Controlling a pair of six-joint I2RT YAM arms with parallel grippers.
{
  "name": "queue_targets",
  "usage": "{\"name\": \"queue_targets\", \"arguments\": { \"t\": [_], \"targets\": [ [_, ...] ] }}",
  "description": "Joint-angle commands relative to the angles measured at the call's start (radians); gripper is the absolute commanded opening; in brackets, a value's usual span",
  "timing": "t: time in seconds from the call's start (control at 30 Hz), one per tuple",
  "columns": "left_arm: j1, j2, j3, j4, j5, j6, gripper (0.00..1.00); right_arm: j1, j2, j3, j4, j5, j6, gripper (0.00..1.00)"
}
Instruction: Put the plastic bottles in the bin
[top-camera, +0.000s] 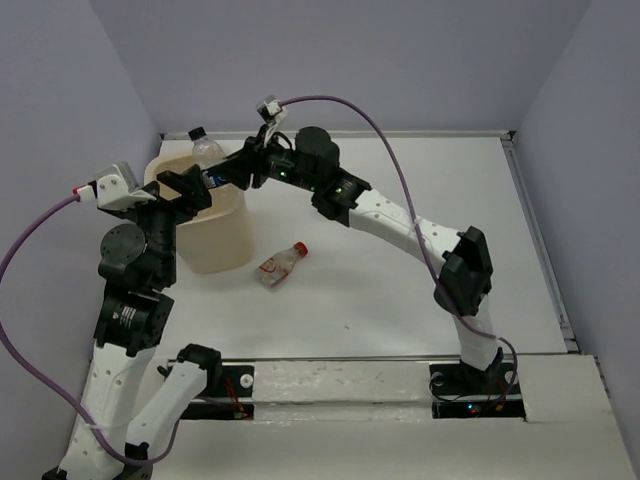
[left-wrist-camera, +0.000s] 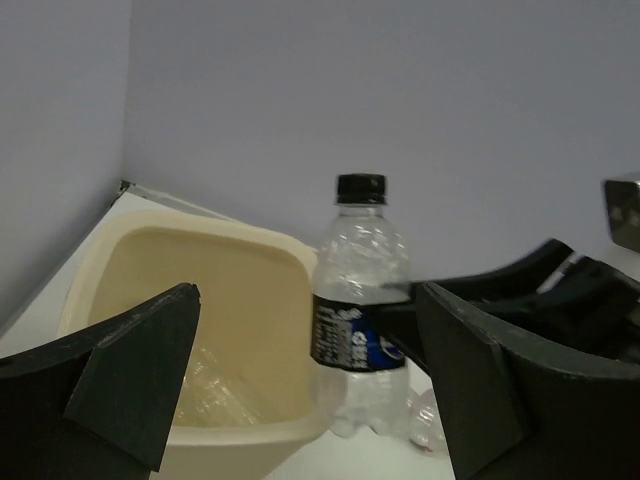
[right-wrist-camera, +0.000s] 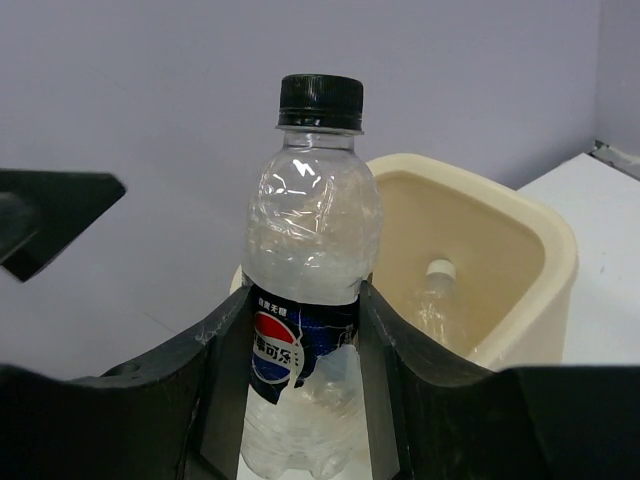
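Held the black-capped bottle (right-wrist-camera: 315, 230) upright in the right gripper (right-wrist-camera: 305, 340), clamped at its blue label, at the rim of the bin (right-wrist-camera: 545, 250) in the far left corner of the table (top-camera: 400, 290), close to both walls, with broad white tabletop to the right. Held the left gripper (left-wrist-camera: 307, 300) wide and empty just beside it. Saw a clear white-capped bottle (right-wrist-camera: 435, 290) inside the bin and a red-capped one (top-camera: 282, 264) lying near its base.

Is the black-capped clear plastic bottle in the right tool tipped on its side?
No, the black-capped clear plastic bottle stands upright in the right tool, cap on top.
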Motion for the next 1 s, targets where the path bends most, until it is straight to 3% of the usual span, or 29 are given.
{"name": "queue_targets", "arguments": {
  "t": [0.0,0.1,0.23,0.37,0.43,0.5,0.6,0.63,0.67,0.7,0.73,0.8,0.83,0.97],
  "targets": [
    [0.006,-0.044,0.02,-0.11,0.14,-0.009,0.99,0.029,0.144,0.244,-0.033,-0.012,-0.016,0.39],
    [0.006,-0.064,0.036,-0.176,0.217,0.007,0.99,0.029,0.216,0.347,-0.107,-0.031,-0.023,0.71],
    [0.006,-0.072,0.056,-0.265,0.385,0.031,0.99,0.029,0.141,0.264,-0.116,0.006,-0.067,0.75],
    [0.005,-0.04,0.047,-0.316,0.635,0.077,0.99,-0.015,-0.018,0.057,-0.113,0.028,-0.104,0.65],
    [-0.003,-0.005,0.011,-0.317,0.741,0.1,0.99,-0.097,-0.122,-0.052,-0.09,-0.013,-0.076,0.48],
    [-0.042,0.03,-0.016,-0.311,0.766,0.114,0.99,-0.173,-0.182,-0.213,-0.065,-0.098,-0.046,0.39],
    [-0.214,0.142,-0.043,-0.313,0.604,0.11,0.99,-0.32,-0.242,-0.337,-0.097,-0.279,-0.076,0.4],
    [-0.269,0.167,-0.038,-0.317,0.473,0.105,0.99,-0.351,-0.247,-0.355,-0.152,-0.293,-0.102,0.43],
    [-0.361,0.198,-0.032,-0.331,0.418,0.102,0.99,-0.406,-0.246,-0.37,-0.183,-0.305,-0.13,0.46],
    [-0.395,0.225,-0.026,-0.336,0.383,0.099,0.99,-0.434,-0.239,-0.384,-0.208,-0.32,-0.194,0.57],
    [-0.443,0.28,-0.015,-0.339,0.294,0.088,0.99,-0.457,-0.227,-0.382,-0.287,-0.352,-0.228,0.62],
    [-0.483,0.331,-0.009,-0.331,0.237,0.093,0.99,-0.489,-0.175,-0.363,-0.375,-0.335,-0.308,0.7],
    [-0.498,0.38,-0.006,-0.328,0.181,0.094,0.99,-0.501,-0.152,-0.321,-0.466,-0.281,-0.399,0.8],
    [-0.538,0.509,0.003,-0.334,0.078,0.09,0.99,-0.501,-0.017,-0.191,-0.672,-0.172,-0.65,0.87]
  ]
}}
